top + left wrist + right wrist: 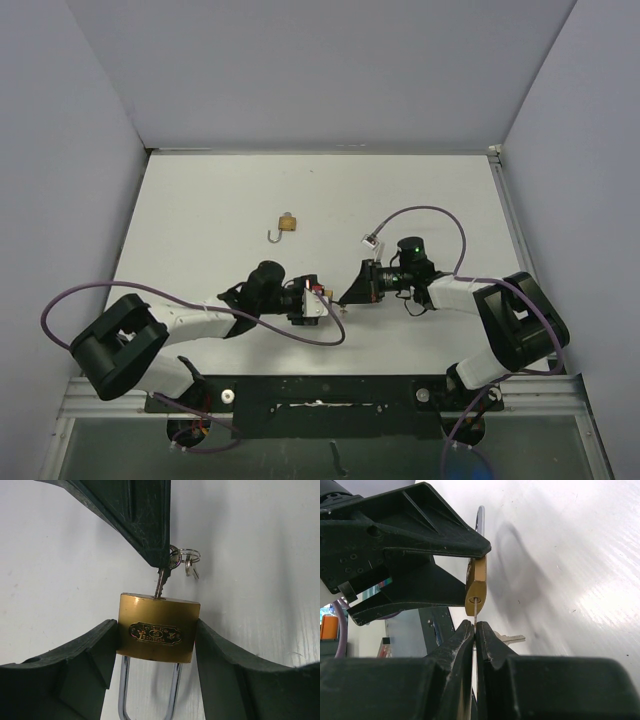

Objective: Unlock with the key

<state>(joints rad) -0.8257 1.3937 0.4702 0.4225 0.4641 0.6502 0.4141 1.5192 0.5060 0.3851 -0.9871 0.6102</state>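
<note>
My left end effector (322,303) grips the brass padlock (157,630); my right end effector (475,630) pinches the key (160,582), its blade in the keyhole (476,600).

Bright diffuse light; soft shadows; glare on table (600,545).

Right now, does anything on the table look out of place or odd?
Only one thing: a second small padlock lies alone farther out on the table, its shackle apparently swung open like a hook. Nothing looks spilled or damaged.
</note>
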